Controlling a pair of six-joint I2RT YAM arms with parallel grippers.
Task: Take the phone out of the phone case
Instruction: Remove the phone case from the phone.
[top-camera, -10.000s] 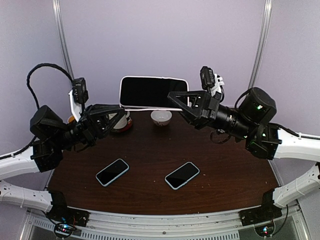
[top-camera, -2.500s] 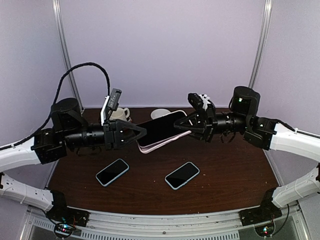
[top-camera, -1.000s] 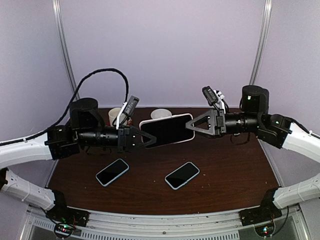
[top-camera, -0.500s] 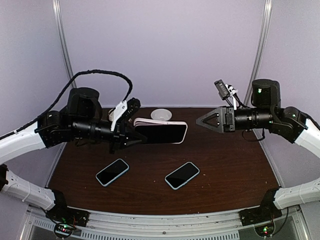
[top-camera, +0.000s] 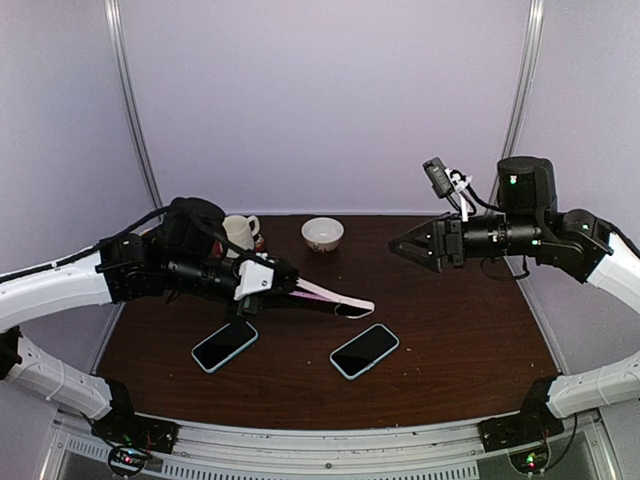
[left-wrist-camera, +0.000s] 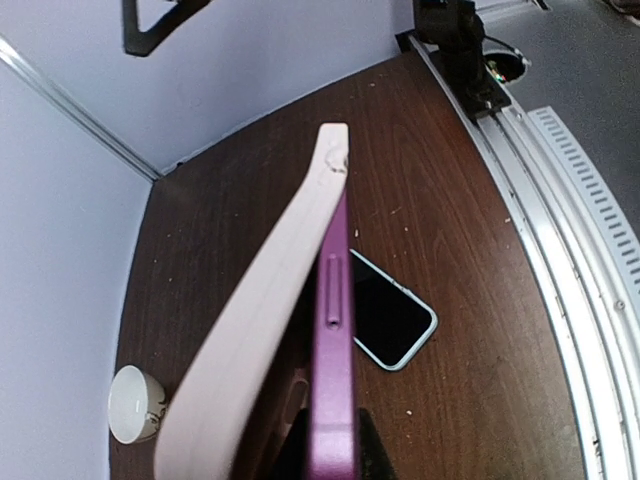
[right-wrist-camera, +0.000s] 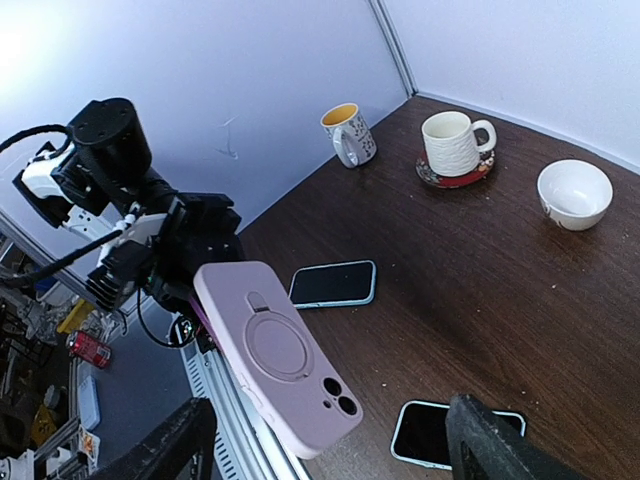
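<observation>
While the L gripper (top-camera: 281, 290) clamps tight on one end of the purple phone, held over the table (top-camera: 455, 330), the phone (left-wrist-camera: 332, 330) sits inside, pink case bowed off it. R gripper (top-camera: 402, 245): jaws wide, empty, well apart.

Pale lilac walls (top-camera: 320, 100) are enclosing the dark wooden worktop (top-camera: 450, 330); metal posts (top-camera: 130, 100) are standing at eleven and one o'clock.
</observation>
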